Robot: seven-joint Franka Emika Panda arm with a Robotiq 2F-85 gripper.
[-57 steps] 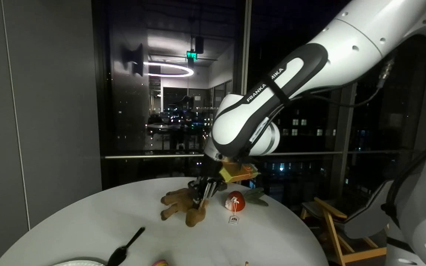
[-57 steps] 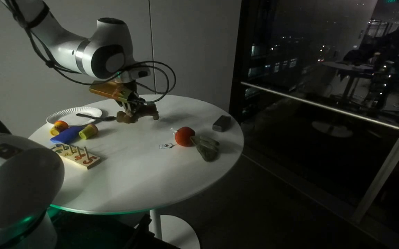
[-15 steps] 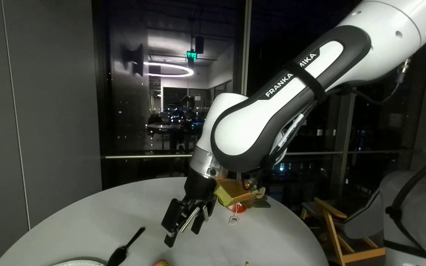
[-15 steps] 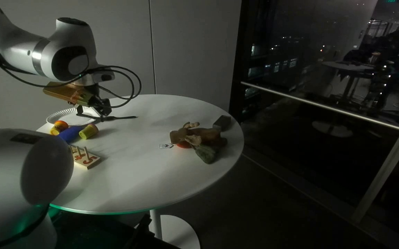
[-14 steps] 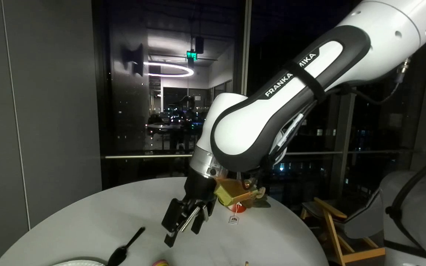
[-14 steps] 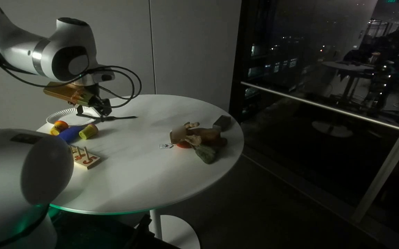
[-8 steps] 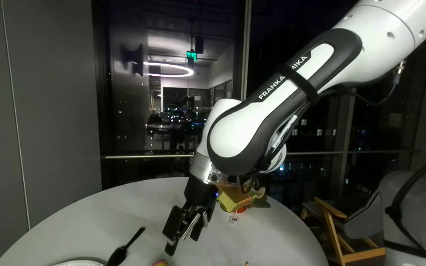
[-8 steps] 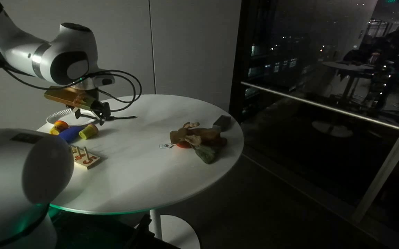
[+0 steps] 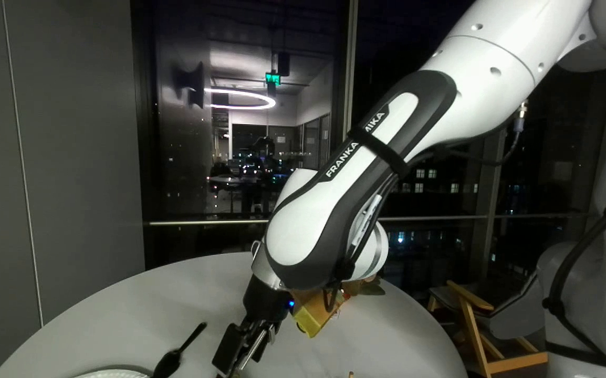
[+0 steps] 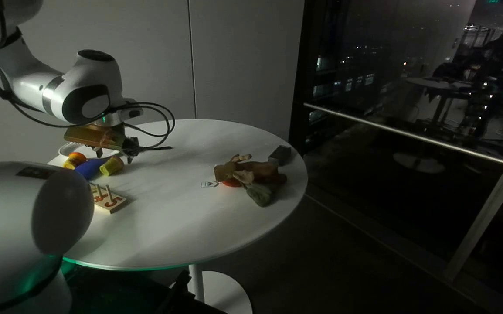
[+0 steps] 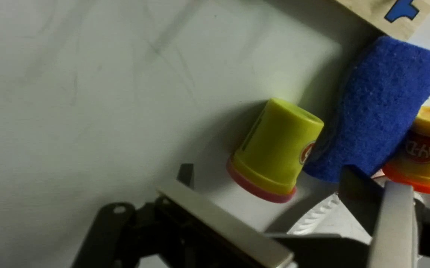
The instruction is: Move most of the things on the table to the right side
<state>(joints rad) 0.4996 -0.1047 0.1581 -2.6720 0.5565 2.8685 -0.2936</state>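
Observation:
My gripper (image 11: 269, 176) is open above a yellow tub with a pink lid (image 11: 278, 145). The tub lies tilted on the table, ahead of the gap between the fingers, and nothing is held. Beside it in the wrist view are a blue spongy piece (image 11: 379, 108) and an orange-lidded tub (image 11: 429, 152). In an exterior view, a brown plush toy (image 10: 258, 170) lies across a red round toy (image 10: 232, 183), mostly hiding it. Green leaves (image 10: 259, 195) and a dark grey block (image 10: 280, 155) are close by. The number board (image 10: 108, 199) is partly hidden by the arm.
A white paper plate (image 9: 114, 374) sits by the table's edge with a black spoon (image 9: 179, 352) at its rim. The round white table (image 10: 181, 218) has a curved edge. A white tag (image 10: 209, 184) lies beside the red toy.
Over the last second my open gripper has come down towards the yellow tub. The plush toy, at my gripper near mid-table in the oldest frames, now rests on the red toy.

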